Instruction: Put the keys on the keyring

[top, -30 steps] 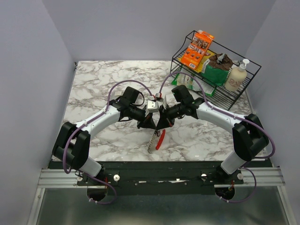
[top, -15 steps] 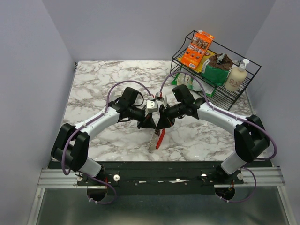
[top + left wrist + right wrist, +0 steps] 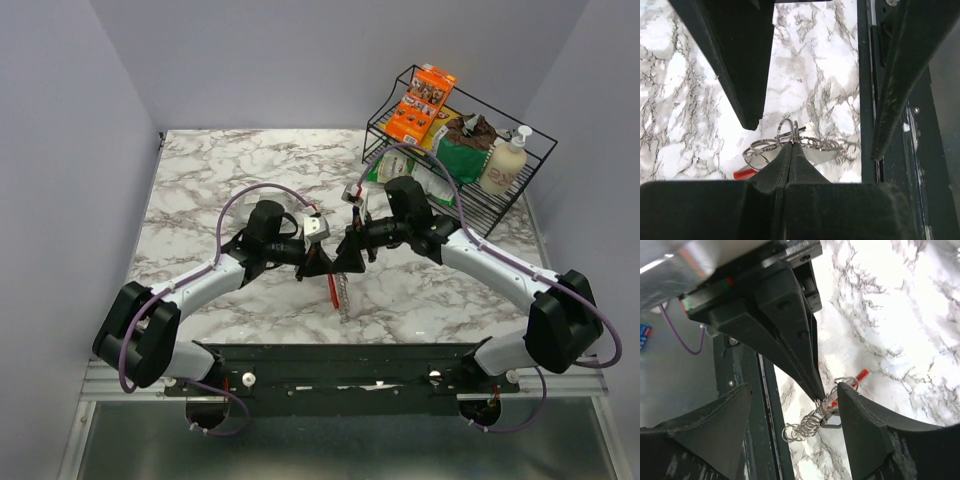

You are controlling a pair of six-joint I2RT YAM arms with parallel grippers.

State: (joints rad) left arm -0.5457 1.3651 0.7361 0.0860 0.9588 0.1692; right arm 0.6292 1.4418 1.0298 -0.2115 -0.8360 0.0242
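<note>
Reaching in from the front left corner of the worktop (image 3: 200, 180), the left arm (image 3: 200, 275) is angling toward the front middle. The left fingers (image 3: 771, 172) are pressing fully together, their tips pinching the silver rings of the keyring (image 3: 338, 288). The keyring is hanging from those tips over the front middle of the worktop, with its red strip (image 3: 849, 384) and a coiled silver chain (image 3: 802, 429) trailing down toward the front edge. Cannot tell if the low end is touching the marble. Cannot tell the keys apart from the ring cluster in any view, too small and tangled. The right fingers (image 3: 865, 440) are standing wide apart, gripping nothing, one on each side of the left tips and the top of the keyring. The right arm (image 3: 490, 262) is coming in from the front right corner. A wire rack (image 3: 520, 205) is sitting at the rear right corner, holding an orange box (image 3: 420, 100), a green bag (image 3: 458, 150) and a pump bottle (image 3: 505, 160).
</note>
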